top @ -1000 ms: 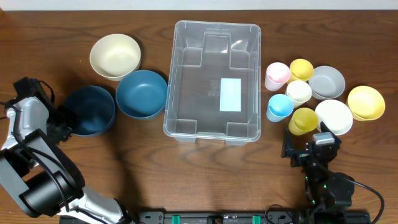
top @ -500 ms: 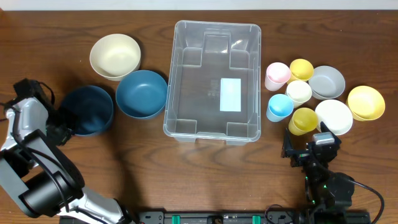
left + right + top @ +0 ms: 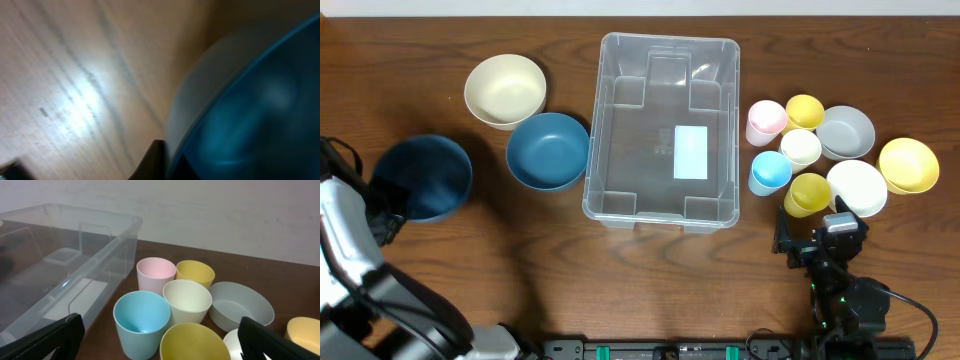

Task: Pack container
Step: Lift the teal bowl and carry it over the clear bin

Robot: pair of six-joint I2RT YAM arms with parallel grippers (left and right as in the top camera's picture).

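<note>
The clear container (image 3: pixel 602 130) stands in the middle of the table, with only a white label on its base; the right wrist view shows its near corner (image 3: pixel 107 250). My left gripper (image 3: pixel 386 212) is shut on the rim of a dark blue bowl (image 3: pixel 422 178) at the far left. In the left wrist view the dark blue bowl (image 3: pixel 250 100) is blurred and fills the right side, with one dark fingertip (image 3: pixel 152 162) against its rim. My right gripper (image 3: pixel 817 235) stands open near the front right, its gap (image 3: pixel 160 347) facing a cluster of cups.
A cream bowl (image 3: pixel 505 90) and a second blue bowl (image 3: pixel 548 150) sit left of the container. To its right are pink (image 3: pixel 766 122), light blue (image 3: pixel 770 173), cream (image 3: pixel 800 147) and yellow cups (image 3: pixel 807 193), plus grey (image 3: pixel 846 132), white (image 3: pixel 857 187) and yellow bowls (image 3: pixel 908 165).
My left gripper has closed on the dark blue bowl and carried it leftwards, away from the other blue bowl. The right arm has not moved.
</note>
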